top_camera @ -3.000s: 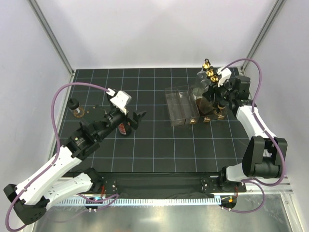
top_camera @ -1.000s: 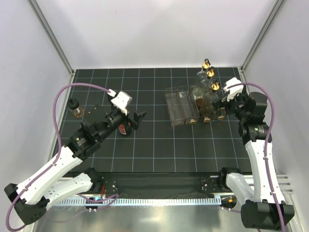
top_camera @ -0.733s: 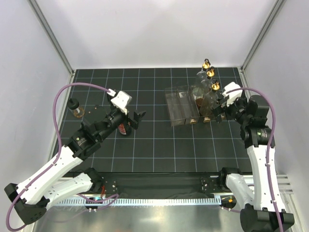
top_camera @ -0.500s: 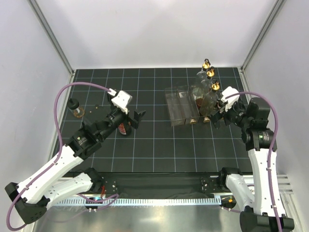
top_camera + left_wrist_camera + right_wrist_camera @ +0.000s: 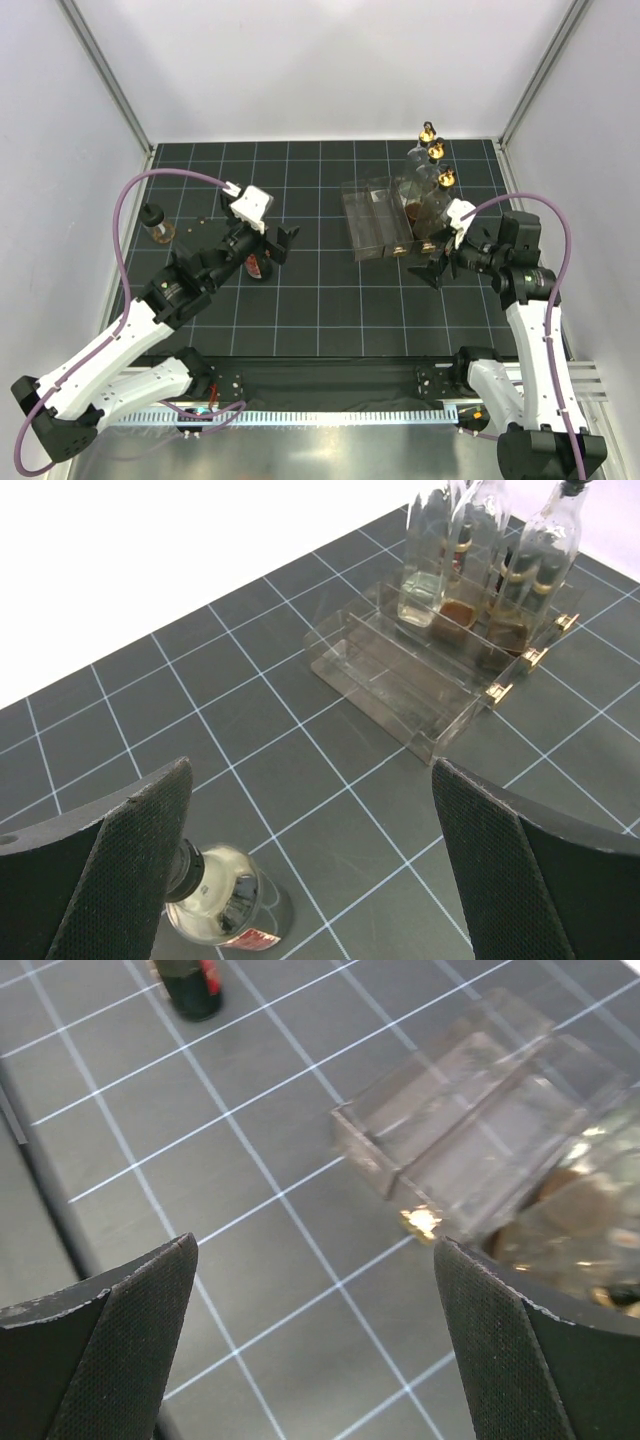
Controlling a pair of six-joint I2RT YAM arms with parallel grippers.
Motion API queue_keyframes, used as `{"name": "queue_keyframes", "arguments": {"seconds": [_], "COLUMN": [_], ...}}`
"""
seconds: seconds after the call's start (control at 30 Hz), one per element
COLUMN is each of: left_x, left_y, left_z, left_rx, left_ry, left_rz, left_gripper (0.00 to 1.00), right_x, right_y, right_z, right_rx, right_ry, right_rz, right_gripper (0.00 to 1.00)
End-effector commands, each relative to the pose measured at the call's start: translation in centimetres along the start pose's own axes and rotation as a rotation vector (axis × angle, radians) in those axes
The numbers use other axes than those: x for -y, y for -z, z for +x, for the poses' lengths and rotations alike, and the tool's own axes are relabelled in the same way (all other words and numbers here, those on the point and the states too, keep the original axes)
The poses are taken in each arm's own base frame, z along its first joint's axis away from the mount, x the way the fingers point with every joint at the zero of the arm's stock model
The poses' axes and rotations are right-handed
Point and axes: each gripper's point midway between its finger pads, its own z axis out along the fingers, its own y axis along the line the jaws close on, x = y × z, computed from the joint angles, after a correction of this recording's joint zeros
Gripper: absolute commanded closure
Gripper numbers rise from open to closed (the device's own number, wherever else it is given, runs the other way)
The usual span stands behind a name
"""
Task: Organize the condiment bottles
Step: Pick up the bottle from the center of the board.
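While the three tall clear bottles [image 5: 436, 152] with gold pourers stand upright in a line at the far right of the bench [image 5: 330, 310], the dark red sauce bottle [image 5: 257, 266] sits well apart from them, left of centre on the bare grid. The tall ones are bunched at the right side of the clear divided rack [image 5: 372, 215]. The left wrist view shows amber liquid low in two of them, but which lane each stands in cannot be told. A small black-capped bottle [image 5: 155, 222] stands upright near the left edge of the bench, alone, well apart from the rack and from the sauce bottle.

The left pincer [image 5: 280, 243] hangs just beside the sauce bottle on its rack side. Its fingers [image 5: 100, 880] are spread wide and hold nothing. In the left wrist view the bottle shows low at the inner edge of the left finger, partly hidden behind it, and whether they touch cannot be told.

The right pincer [image 5: 437, 268] is near the front right corner of the rack and points toward the left across the bench. Its jaws are also wide apart and empty, not touching the rack or the bottles. In the right wrist view the rack is blurred, with the sauce bottle far off at the top edge.
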Motion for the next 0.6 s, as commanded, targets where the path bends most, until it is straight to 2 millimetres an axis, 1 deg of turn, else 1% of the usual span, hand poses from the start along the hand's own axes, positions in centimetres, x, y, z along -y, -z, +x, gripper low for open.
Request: {"name": "queue_keyframes", "arguments": {"seconds": [0.0, 0.13, 0.23, 0.3, 0.33, 0.37, 0.47, 0.57], "left_x": [-0.8, -1.2, -1.3, -1.8, -2.0, -2.3, -2.9, -4.1], "left_y": [0.3, 0.7, 1.0, 1.2, 1.5, 1.6, 2.1, 2.6], "left_z": [-2.3, -2.7, -2.9, -2.9, -3.5, -3.2, -3.5, -3.5], "left_rx": [0.045, 0.039, 0.024, 0.011, 0.018, 0.000, -0.012, -0.024], "left_ry": [0.019, 0.031, 0.103, 0.128, 0.154, 0.159, 0.177, 0.187], "left_rz": [-0.034, -0.051, -0.072, -0.104, -0.112, -0.130, -0.161, -0.215], "left_gripper": [0.00, 0.00, 0.00, 0.00, 0.00, 0.00, 0.00, 0.00], "right_x": [-0.9, -0.9, -0.8, -0.7, -0.6, -0.6, -0.4, -0.2], "right_y": [-0.4, -0.6, -0.6, -0.6, -0.5, -0.5, -0.5, -0.4], "right_z": [-0.6, -0.2, 0.2, 0.6, 0.6, 0.7, 0.8, 1.0], "right_rx": [0.052, 0.047, 0.044, 0.037, 0.033, 0.030, 0.020, 0.011], "right_ry": [0.017, 0.009, 0.016, 0.017, 0.019, 0.017, 0.015, 0.011], "right_rz": [-0.075, -0.076, -0.062, -0.045, -0.040, -0.036, -0.023, -0.009], "right_gripper": [0.00, 0.00, 0.00, 0.00, 0.00, 0.00, 0.00, 0.00]}}
